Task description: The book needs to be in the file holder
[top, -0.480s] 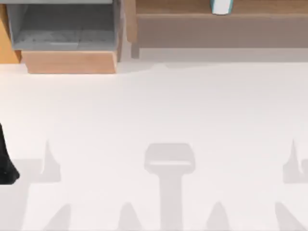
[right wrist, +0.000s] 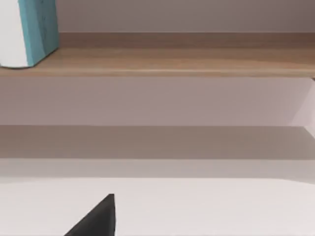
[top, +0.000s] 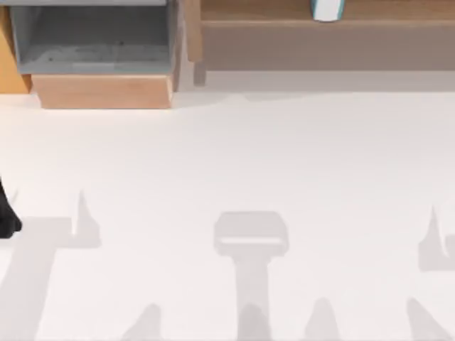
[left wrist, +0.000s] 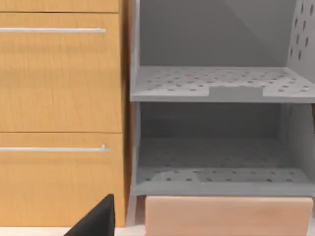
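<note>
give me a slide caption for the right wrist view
Teal book standing on the brown shelf, white table below.

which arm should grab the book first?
Probably right: the book stands on the brown shelf at the table's right, facing the right wrist camera. The left arm sits far left, near the file holder.

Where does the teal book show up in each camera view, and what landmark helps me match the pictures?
Top view: the book stands on the long wooden shelf at the far edge, right of the file holder.
Left wrist view: not in it; this one faces the file holder.
Right wrist view: the book stands upright on the shelf.
Shared landmark: the wooden shelf links the top and right wrist views.
</note>
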